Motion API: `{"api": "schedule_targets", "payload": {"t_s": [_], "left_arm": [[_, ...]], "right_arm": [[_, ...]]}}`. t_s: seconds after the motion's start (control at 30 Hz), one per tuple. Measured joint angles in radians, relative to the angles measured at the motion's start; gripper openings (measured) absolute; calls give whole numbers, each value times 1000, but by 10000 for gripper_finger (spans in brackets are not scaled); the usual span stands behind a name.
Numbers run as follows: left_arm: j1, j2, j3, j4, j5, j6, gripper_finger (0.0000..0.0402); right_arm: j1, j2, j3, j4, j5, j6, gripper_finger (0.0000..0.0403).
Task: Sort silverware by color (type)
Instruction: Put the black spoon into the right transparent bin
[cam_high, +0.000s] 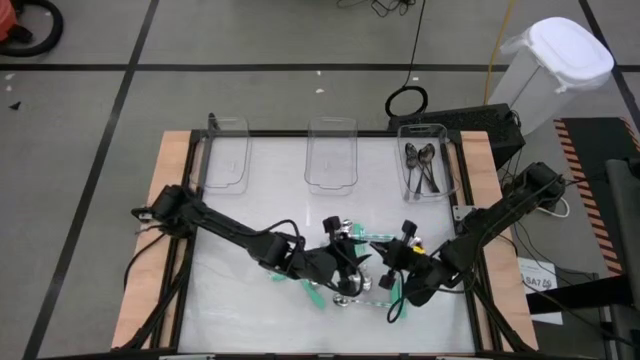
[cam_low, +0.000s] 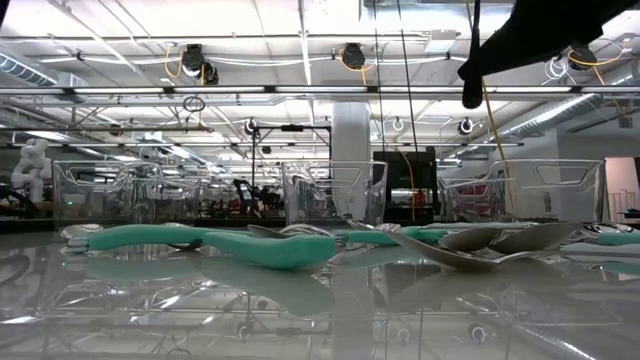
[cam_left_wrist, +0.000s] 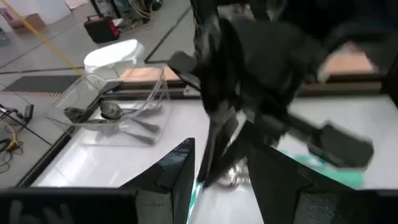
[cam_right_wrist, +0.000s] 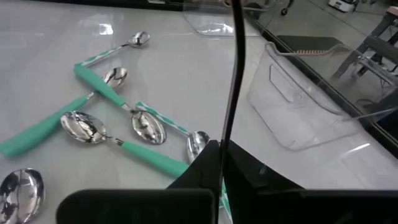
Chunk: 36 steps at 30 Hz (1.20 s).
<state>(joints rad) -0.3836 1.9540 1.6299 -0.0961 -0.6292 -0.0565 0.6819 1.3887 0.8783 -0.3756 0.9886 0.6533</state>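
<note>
Glossy white, the desk (cam_high: 250, 300) carried three clear plastic bins (cam_high: 331, 152) along its 12 o'clock edge; dark spoons (cam_high: 422, 166) lay in the bin at 1 o'clock. Teal-handled spoons (cam_right_wrist: 118, 99) with shiny bowls sprawled near 6 o'clock. My left gripper (cam_high: 352, 262) hung over them, jaws parted, holding nothing. My right gripper (cam_high: 395, 252) was closed on a thin dark spoon (cam_right_wrist: 231, 81).

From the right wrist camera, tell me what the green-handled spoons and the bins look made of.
Green-handled spoons: bowls look like polished metal, mirror-bright with reflections; handles look like matte teal plastic or coating, flat colour with no shine. Bins: probably clear hard plastic, since the table shows through and the rims catch glare.
</note>
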Motion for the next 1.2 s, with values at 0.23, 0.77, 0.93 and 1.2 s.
{"api": "schedule_targets", "payload": {"t_s": [0.23, 0.77, 0.93, 1.2], "left_arm": [[13, 34, 1, 63, 4, -29, 147], [60, 111, 0, 204, 25, 14, 142], [53, 108, 0, 204, -5, 44, 97], [41, 108, 0, 185, -25, 89, 10]], "right_arm": [[0, 0, 0, 5, -1, -12, 3], [1, -1, 0, 28, -10, -64, 4], [0, -1, 0, 20, -10, -68, 4], [0, -1, 0, 14, -28, -77, 5]]}}
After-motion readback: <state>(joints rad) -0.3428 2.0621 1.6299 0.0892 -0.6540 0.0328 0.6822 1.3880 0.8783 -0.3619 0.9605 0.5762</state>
